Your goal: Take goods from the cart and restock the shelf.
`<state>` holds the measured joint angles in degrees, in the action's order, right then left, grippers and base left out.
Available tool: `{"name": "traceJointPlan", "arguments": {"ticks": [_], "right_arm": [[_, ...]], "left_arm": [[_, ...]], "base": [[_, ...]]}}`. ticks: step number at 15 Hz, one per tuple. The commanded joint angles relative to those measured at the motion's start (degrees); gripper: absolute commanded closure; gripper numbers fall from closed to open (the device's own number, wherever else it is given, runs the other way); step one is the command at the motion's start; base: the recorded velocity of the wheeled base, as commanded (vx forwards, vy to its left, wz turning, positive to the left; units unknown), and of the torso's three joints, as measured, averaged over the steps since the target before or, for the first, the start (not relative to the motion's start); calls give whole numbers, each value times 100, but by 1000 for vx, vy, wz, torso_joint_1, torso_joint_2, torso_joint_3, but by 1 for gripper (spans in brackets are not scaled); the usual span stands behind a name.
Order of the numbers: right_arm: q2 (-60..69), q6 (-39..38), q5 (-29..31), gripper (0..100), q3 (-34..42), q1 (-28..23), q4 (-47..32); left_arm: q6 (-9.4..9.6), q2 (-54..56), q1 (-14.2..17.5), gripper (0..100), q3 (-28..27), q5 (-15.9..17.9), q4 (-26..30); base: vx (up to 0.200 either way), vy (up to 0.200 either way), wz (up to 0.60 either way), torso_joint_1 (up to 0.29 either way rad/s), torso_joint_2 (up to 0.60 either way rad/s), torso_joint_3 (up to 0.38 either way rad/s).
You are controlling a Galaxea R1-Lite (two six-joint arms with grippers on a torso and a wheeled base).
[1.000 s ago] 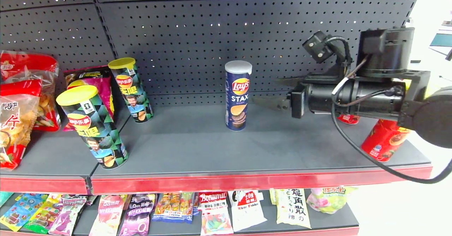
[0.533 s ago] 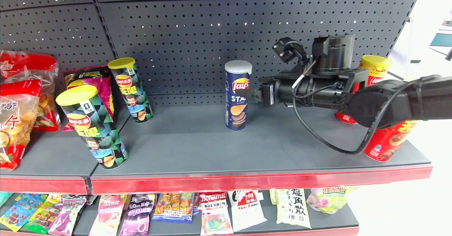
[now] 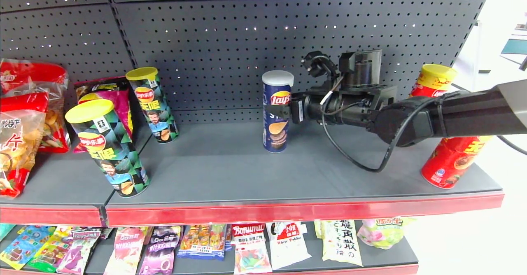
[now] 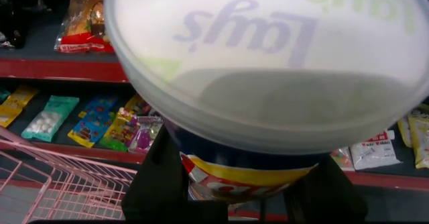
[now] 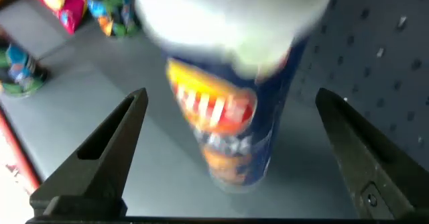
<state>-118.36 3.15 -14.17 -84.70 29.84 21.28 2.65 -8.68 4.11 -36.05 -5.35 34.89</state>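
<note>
Head view: the shelf (image 3: pixel 247 172) carries one upright blue can (image 3: pixel 276 127) at its middle, two green cans (image 3: pixel 108 147) to the left and two red cans (image 3: pixel 451 159) to the right. The right gripper (image 3: pixel 284 111) is at the blue can. Left wrist view: the left gripper (image 4: pixel 244 190) is clamped on a second blue can (image 4: pixel 268 83) above the pink cart (image 4: pixel 60 184). Right wrist view: the right gripper's jaws stand spread, one on each side of the blue can, apart from it.
</note>
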Motion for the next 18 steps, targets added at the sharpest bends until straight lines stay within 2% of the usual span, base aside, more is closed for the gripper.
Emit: {"name": "traceJointPlan", "arguments": {"ticks": [1,8,9,13,18], "right_arm": [[-284,-95,72,0,-337,48,-10],[-864,-306,318,0,-1180,118,-2],[-908,-306,388,100,-1233,127,-2],[-864,-315,529,100,-1277,329,-10],[-144,-297,1671,100,-987,654,-81]], "left_arm": [[-1,-37,2,100,10,-1,9],[-1,-116,2,100,10,-1,0],[8,-125,2,100,10,-1,0],[-1,-143,2,100,45,8,0],[-1,-81,2,100,98,8,0]], "base": [[0,0,0,0,0,0],[0,0,0,0,0,0],[0,0,0,0,0,0],[0,0,0,0,0,0],[0,0,0,0,0,0]]}}
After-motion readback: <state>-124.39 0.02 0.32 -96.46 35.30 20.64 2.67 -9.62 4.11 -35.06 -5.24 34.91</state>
